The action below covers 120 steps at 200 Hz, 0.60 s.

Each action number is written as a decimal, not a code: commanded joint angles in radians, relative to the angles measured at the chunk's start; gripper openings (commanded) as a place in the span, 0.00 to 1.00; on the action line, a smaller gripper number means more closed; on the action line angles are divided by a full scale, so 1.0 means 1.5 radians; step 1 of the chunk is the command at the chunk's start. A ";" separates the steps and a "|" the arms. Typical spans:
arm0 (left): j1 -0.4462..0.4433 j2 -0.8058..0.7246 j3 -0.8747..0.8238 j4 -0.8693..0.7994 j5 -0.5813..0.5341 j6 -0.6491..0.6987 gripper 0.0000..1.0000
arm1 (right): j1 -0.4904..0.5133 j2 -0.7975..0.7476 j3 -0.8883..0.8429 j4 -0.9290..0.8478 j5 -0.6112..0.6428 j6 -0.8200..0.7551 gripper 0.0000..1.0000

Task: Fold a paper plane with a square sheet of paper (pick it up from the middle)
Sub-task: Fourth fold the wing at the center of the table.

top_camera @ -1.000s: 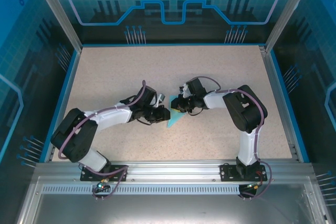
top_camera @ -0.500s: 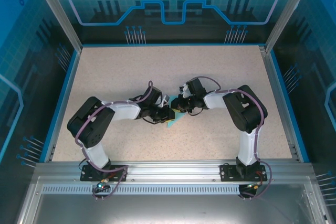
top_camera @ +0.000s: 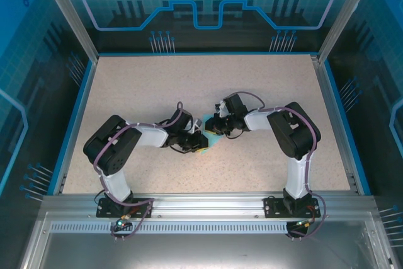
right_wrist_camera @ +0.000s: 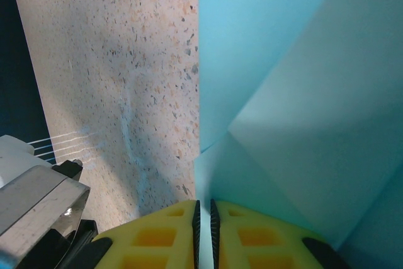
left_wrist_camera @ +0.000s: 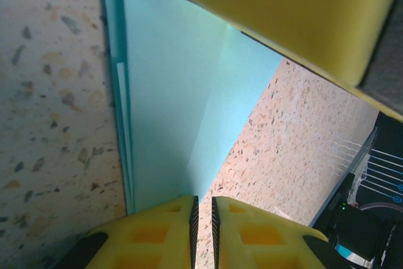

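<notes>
The light-cyan sheet of paper (top_camera: 214, 138) lies folded into an angular shape at the table's middle, between the two grippers. In the left wrist view the paper (left_wrist_camera: 170, 92) narrows to a corner right at my left gripper (left_wrist_camera: 203, 198), whose jaws are shut with speckled table showing through the slit. A yellow finger (left_wrist_camera: 283, 11) of the right gripper rests on the paper's far end. My right gripper (right_wrist_camera: 204, 201) is shut over the folded flaps of the paper (right_wrist_camera: 302, 124), with cyan showing behind the slit. From above, the left gripper (top_camera: 201, 143) and right gripper (top_camera: 212, 127) almost meet.
The speckled table (top_camera: 138, 86) is ringed by a blue rim and glass walls (top_camera: 208, 4). Both arm bases are bolted to the metal rail (top_camera: 201, 206) at the near edge.
The left arm has drawn its elbow in and slid its gripper right onto the paper, covering more of it. The right arm has not moved.
</notes>
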 commanded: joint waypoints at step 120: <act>-0.001 0.021 -0.103 -0.010 0.076 -0.036 0.14 | 0.003 0.051 -0.019 -0.061 0.036 -0.017 0.16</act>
